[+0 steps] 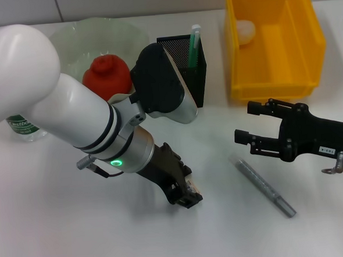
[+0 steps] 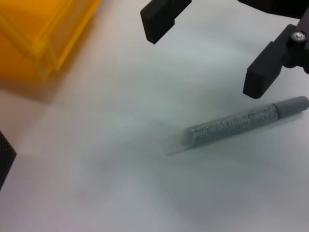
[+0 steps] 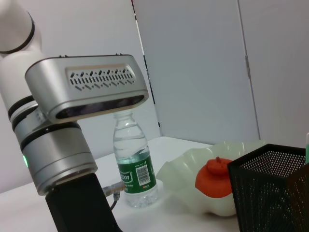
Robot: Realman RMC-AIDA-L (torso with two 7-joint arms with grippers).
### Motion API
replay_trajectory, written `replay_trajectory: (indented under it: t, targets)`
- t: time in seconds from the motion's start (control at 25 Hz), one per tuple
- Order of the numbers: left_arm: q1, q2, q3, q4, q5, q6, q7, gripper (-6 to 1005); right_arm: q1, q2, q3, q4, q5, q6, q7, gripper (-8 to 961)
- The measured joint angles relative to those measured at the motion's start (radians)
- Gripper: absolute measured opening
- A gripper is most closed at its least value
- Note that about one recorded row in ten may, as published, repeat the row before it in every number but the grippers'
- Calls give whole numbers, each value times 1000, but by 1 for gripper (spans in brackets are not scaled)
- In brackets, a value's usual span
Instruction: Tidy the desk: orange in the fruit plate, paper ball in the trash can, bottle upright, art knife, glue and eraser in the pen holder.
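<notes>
My left gripper [image 1: 186, 196] is low over the table's middle, part open around a small beige block, the eraser [image 1: 189, 185]. My right gripper [image 1: 244, 122] hovers open just beyond a grey glittery glue stick [image 1: 265, 187] lying on the table; the left wrist view shows that glue stick [image 2: 231, 126] and the right gripper [image 2: 207, 53] above it. The orange [image 1: 106, 74] sits in the pale green fruit plate [image 1: 73, 38]. The paper ball [image 1: 245, 32] lies in the yellow trash can [image 1: 274, 90]. The bottle [image 3: 135, 162] stands upright. A green stick [image 1: 194, 45] stands in the black mesh pen holder [image 1: 199, 83].
My left arm's white forearm [image 1: 53, 106] crosses the left half of the table and hides most of the bottle [image 1: 23, 126] in the head view. The pen holder stands between the plate and the trash can.
</notes>
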Motion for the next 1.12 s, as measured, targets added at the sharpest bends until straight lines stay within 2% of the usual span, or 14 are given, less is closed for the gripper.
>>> replay_trajectory:
  t: [0.12, 0.24, 1.12]
  targets:
    - [0, 0, 0, 0, 1, 0, 2, 610, 0, 0, 0, 0, 0, 0, 0, 760]
    - [0, 0, 0, -1, 1, -1, 2, 443, 0, 0, 0, 0, 0, 0, 0, 760]
    - [0, 0, 7, -1, 3, -5, 2, 438, 8, 0, 1, 0, 0, 3, 0, 760]
